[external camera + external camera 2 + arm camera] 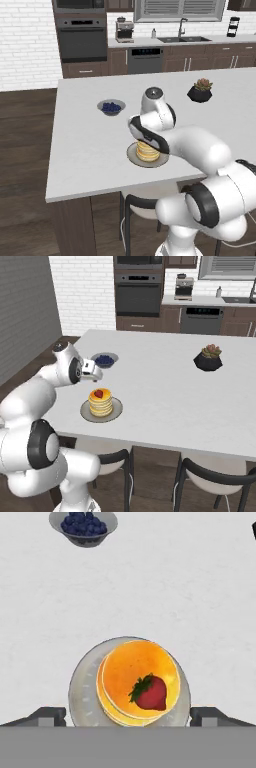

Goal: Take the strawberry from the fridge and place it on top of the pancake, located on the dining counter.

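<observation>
- One strawberry [151, 693] lies on top of the pancake [139, 679] stack, toward its near right edge in the hand view, green leaves pointing left.
- Pancakes sit on a round grey plate [80, 684] near the front edge of the dining counter [165, 386].
- Above the stack hangs the gripper [128, 714], its fingertips [47, 714] spread wide to either side of the plate, holding nothing.
- Farther back on the counter stand a bowl of blueberries [111, 107] and a dark potted succulent [200, 90].
</observation>
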Controlling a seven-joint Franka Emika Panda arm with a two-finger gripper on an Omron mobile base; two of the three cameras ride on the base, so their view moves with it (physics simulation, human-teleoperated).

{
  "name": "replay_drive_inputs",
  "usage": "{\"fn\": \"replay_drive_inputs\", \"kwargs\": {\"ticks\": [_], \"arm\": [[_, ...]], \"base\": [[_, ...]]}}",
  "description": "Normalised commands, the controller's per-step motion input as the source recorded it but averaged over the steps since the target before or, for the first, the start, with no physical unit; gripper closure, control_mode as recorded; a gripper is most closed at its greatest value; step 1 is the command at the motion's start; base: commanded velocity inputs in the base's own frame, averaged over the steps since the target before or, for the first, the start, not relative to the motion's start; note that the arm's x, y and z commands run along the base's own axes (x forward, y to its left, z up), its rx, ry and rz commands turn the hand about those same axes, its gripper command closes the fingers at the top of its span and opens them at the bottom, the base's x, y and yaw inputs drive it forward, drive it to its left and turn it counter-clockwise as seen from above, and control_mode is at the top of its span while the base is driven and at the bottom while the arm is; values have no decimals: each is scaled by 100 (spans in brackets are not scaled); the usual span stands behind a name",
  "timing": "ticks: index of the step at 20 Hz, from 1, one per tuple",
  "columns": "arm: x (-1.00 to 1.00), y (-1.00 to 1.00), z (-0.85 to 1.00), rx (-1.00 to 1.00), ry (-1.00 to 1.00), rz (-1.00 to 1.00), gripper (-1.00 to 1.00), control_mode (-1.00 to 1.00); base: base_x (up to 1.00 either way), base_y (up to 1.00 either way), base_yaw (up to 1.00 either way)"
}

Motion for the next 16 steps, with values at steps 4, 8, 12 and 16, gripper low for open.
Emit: {"fn": "replay_drive_inputs", "kwargs": {"ticks": [4, 8, 12, 16], "arm": [[-100, 74, 46, -5, 0, 1, -100, -100], [-100, 75, 14, -2, 0, 1, -100, -100], [-100, 58, -1, 0, 0, -1, -100, -100], [-100, 35, -26, 0, 7, -3, -100, -100]], "base": [[0, 0, 0], [0, 0, 0], [0, 0, 0], [0, 0, 0]]}}
